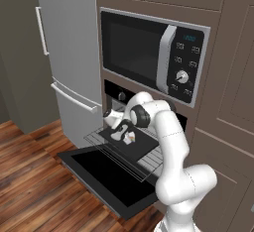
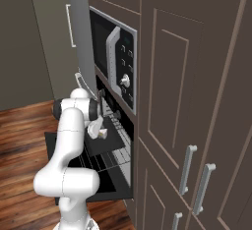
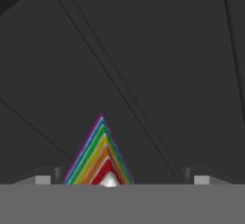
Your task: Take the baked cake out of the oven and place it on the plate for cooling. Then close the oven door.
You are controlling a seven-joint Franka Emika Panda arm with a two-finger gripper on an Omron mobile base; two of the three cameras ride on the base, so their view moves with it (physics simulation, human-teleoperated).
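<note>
The black oven [image 1: 115,93] stands open, its glass-fronted oven door [image 1: 106,176] folded down flat toward the floor. A dark baking tray [image 1: 141,146] rests on the pulled-out wire rack [image 1: 94,138]. On the tray lies the cake [image 1: 130,138], a small wedge with rainbow layers [image 3: 98,156]. My gripper [image 1: 119,133] hangs just above the tray, pointing down at the cake. In the hand view my gripper [image 3: 122,180] is open, with the fingertips [image 3: 43,180] wide apart on either side of the wedge and clear of it. From the right the gripper [image 2: 95,128] sits beside the cake [image 2: 103,133].
A silver-framed microwave [image 1: 154,52] sits directly above the oven. The grey fridge [image 1: 69,52] stands to the left. Brown cabinet doors [image 2: 187,101] fill the right side. The lowered oven door juts out over the wooden floor [image 1: 34,176].
</note>
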